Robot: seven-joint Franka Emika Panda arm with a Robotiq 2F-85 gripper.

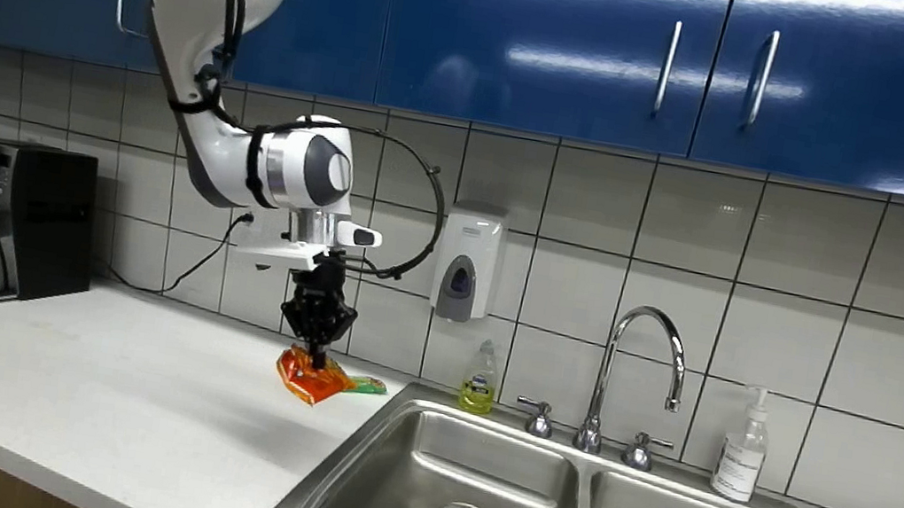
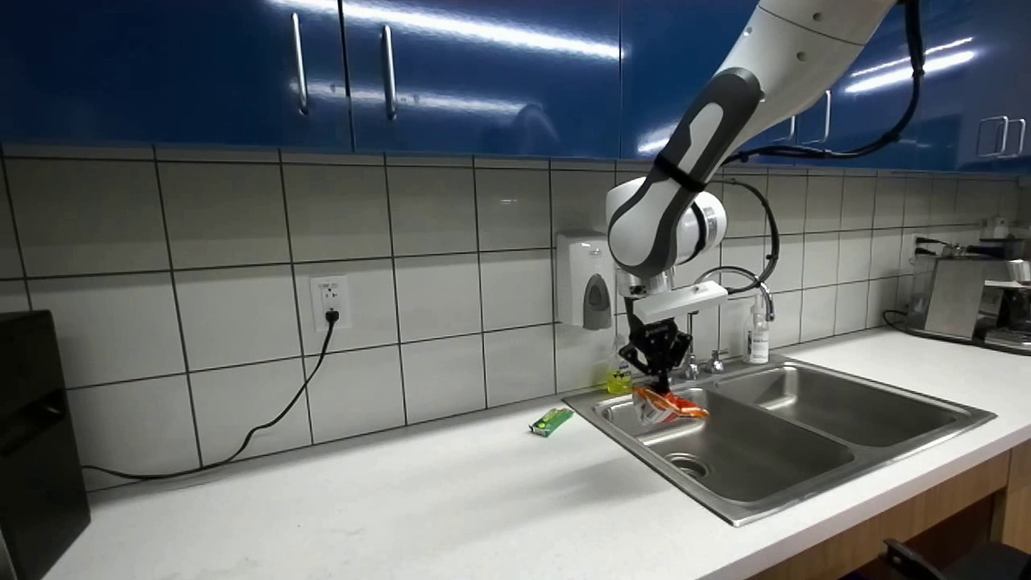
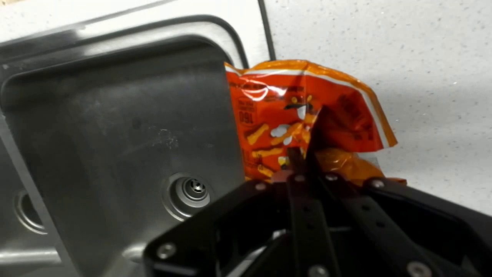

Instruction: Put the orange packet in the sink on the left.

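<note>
In an exterior view I see the claw (image 1: 317,362) pinched tight on the packet (image 1: 306,381), the left sink (image 1: 389,496) lower, to the claw's right.

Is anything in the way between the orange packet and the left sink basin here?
The gripper holds the orange packet in the air, and nothing visible blocks its way to the left basin; there is probably just the low sink rim to cross. The yellow soap bottle stands at the back, apparently off the path.
</note>
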